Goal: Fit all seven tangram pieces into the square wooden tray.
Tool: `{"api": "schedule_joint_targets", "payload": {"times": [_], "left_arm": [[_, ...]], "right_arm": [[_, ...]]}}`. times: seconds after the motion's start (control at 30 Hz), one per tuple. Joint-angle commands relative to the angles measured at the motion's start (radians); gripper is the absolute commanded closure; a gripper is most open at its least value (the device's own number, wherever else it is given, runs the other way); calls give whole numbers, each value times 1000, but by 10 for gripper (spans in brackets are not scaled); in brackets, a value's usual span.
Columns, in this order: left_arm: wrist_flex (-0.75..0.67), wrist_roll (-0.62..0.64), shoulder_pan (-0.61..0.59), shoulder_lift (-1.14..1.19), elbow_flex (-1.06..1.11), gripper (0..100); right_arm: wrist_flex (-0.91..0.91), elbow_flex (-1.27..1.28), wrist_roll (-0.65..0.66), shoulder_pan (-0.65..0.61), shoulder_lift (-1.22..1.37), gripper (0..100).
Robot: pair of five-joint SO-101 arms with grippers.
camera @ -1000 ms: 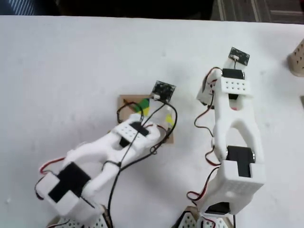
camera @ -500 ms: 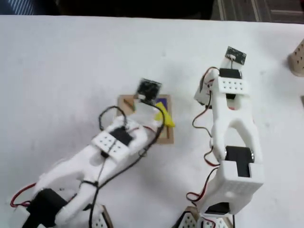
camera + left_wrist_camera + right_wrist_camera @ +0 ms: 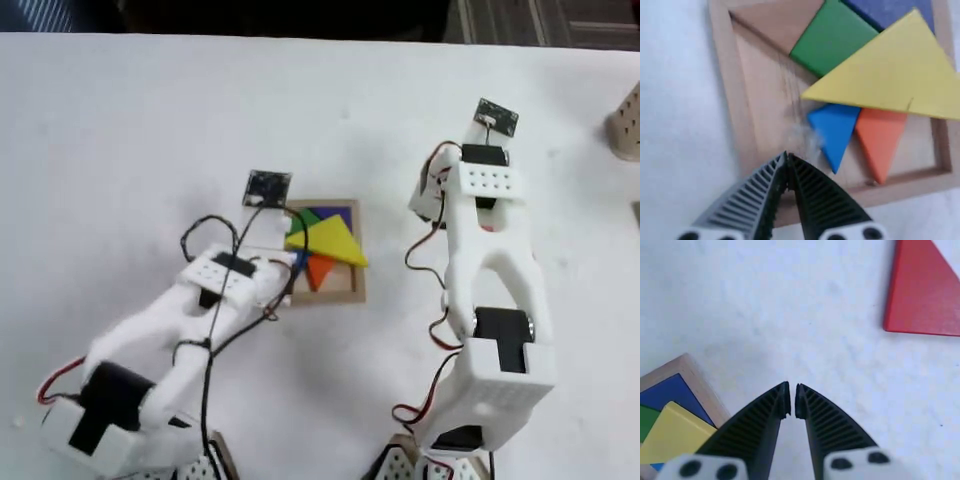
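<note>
The square wooden tray (image 3: 352,292) lies between the two arms. In it are a tan triangle (image 3: 775,20), a green piece (image 3: 832,35), a dark blue piece (image 3: 890,10), a light blue triangle (image 3: 835,130) and an orange triangle (image 3: 880,142). A large yellow triangle (image 3: 325,240) rests on top of them, one corner over the tray's rim toward the right arm. My left gripper (image 3: 787,161) is shut and holds nothing, just above the tray's near rim. My right gripper (image 3: 790,401) is also shut with nothing in it, over bare table between the tray corner (image 3: 687,367) and a red triangle (image 3: 922,295).
The white table has free room on all sides of the tray. A pale perforated block (image 3: 627,125) stands at the far right edge. Loose cables hang around the left arm (image 3: 215,300) and the right arm (image 3: 490,260).
The left arm has swung back and to the left off the tray, uncovering the pieces. The yellow triangle now lies on the others. The right arm has barely shifted.
</note>
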Motion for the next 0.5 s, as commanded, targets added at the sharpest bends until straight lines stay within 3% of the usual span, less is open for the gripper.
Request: {"api": "schedule_joint_targets", "payload": {"times": [0.0, 0.27, 0.47], "left_arm": [[-14, 9, 28, 27, -75, 978], [-41, 12, 168, 36, -100, 978], [-72, 14, 174, 90, -135, 979]], "right_arm": [[-13, -28, 2, -12, -51, 974], [-13, -28, 2, -12, -51, 974], [-13, -29, 2, -12, -51, 974]]}}
